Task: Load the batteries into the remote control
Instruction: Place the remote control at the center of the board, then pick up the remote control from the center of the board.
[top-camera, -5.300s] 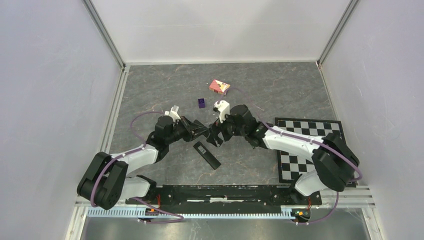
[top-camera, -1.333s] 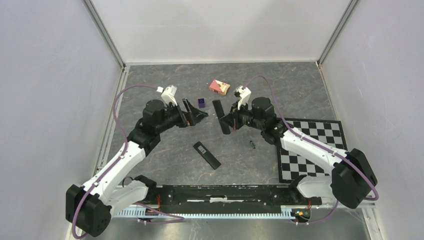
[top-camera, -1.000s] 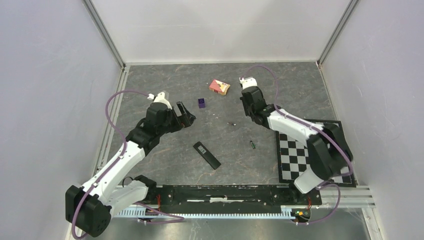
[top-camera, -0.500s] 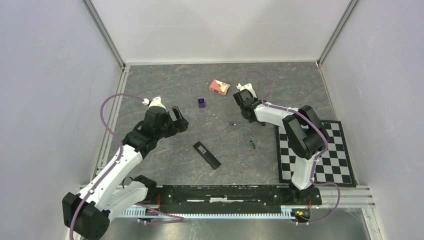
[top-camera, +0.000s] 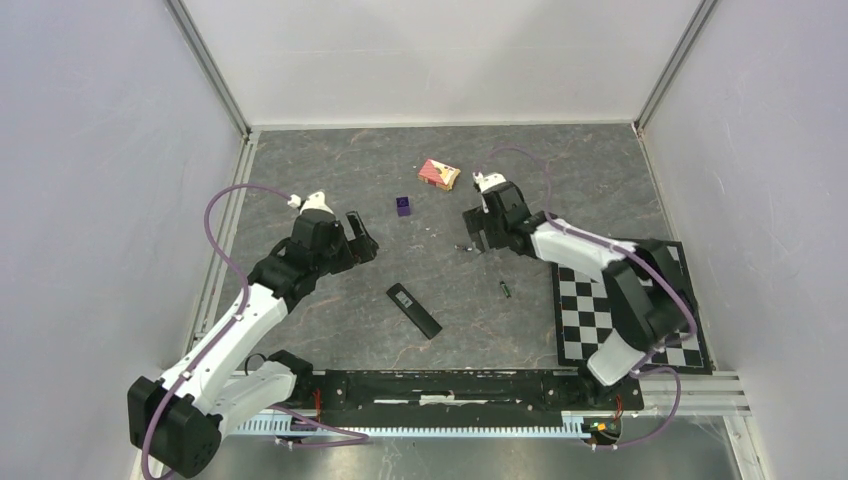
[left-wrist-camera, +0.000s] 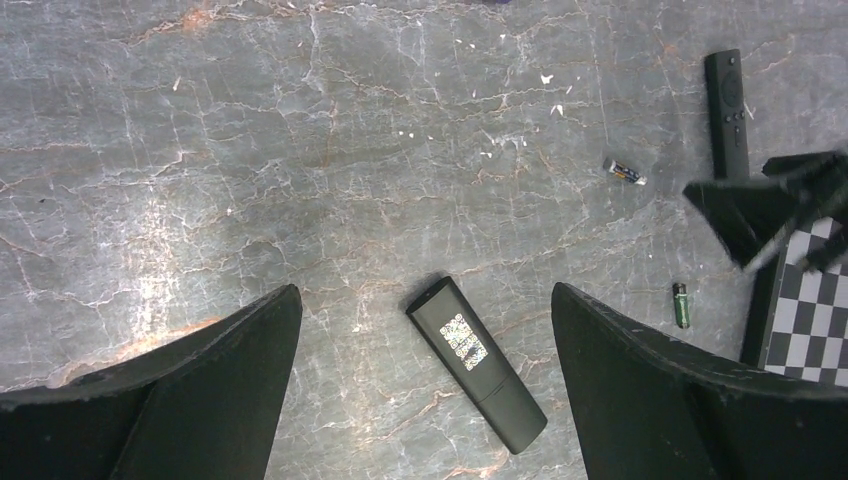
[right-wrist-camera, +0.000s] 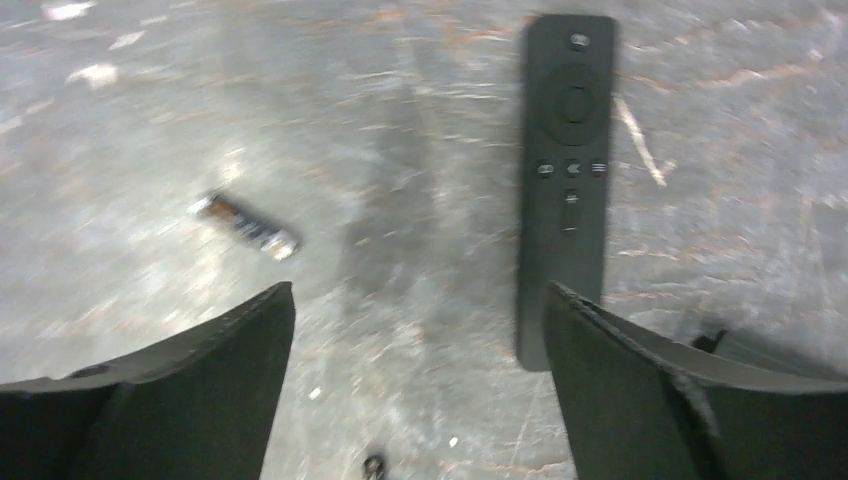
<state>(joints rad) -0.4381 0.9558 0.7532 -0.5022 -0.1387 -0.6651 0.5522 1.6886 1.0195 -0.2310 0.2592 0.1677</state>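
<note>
Top view, left claw (top-camera: 360, 235): spread wide, empty; labelled black bar (top-camera: 413, 310) lay on the table (top-camera: 330, 170), nearer the bases than the claw.
Top view, right claw (top-camera: 473, 232): blue battery (top-camera: 463, 247) just beside its tips; green battery (top-camera: 506, 290) further toward the bases.
Left wrist view: bar just below the open jaws; both batteries off to their right.
Right wrist view: jaws wide, holding nothing; remote control (right-wrist-camera: 568, 180) buttons-up ahead, toward the right finger; blue battery ahead-left.
Progress: neither battery loaded; pickups and insertion all left. Bar may be the back cover, could not tell.
</note>
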